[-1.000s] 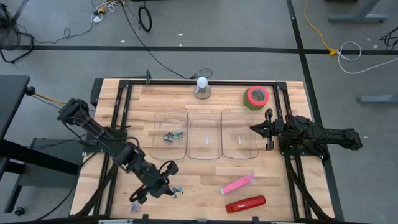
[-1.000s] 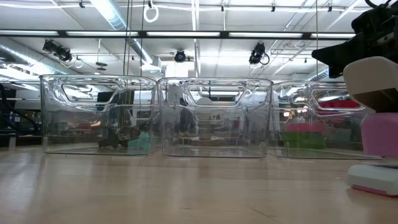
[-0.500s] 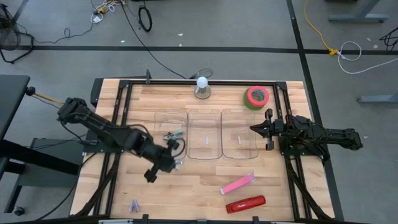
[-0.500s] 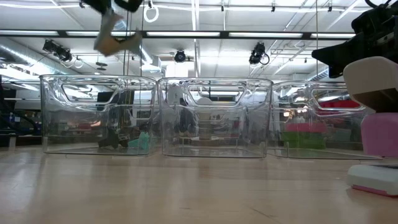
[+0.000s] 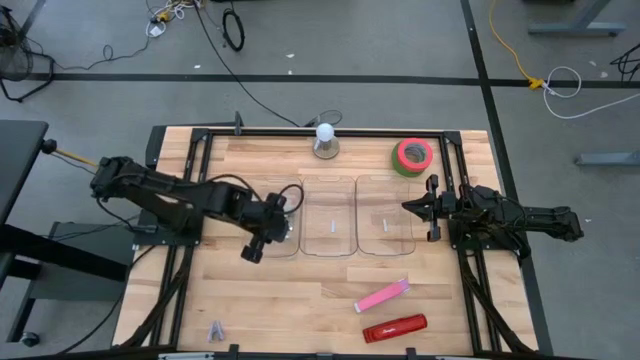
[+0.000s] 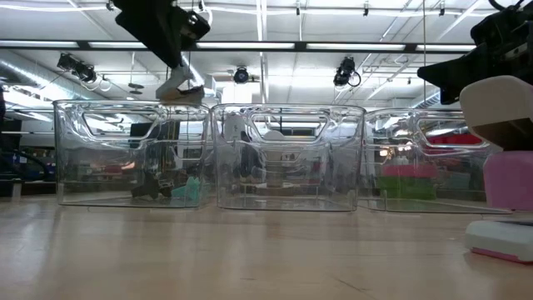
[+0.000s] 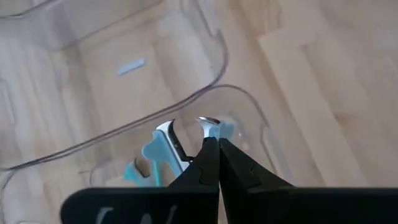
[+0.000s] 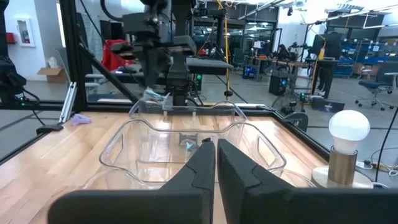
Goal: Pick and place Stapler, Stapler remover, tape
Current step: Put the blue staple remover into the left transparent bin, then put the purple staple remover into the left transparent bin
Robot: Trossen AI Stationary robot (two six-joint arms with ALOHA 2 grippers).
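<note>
Staple remover (image 7: 163, 151) is hanging clamped in left gripper (image 5: 283, 222), right over the left bin (image 5: 257, 215), w/ another remover lying inside it. Right gripper (image 5: 408, 208) is waiting just beside the right bin (image 5: 386, 232), fingers together. Tape (image 5: 412, 156) is sitting behind that bin.

Light: bright, even, from ceiling strips (image 6: 275, 46) | Shadows: soft, short | Glare: on clear bins (image 6: 287, 154) | Blur: near pink object (image 6: 508, 179) defocused
</note>
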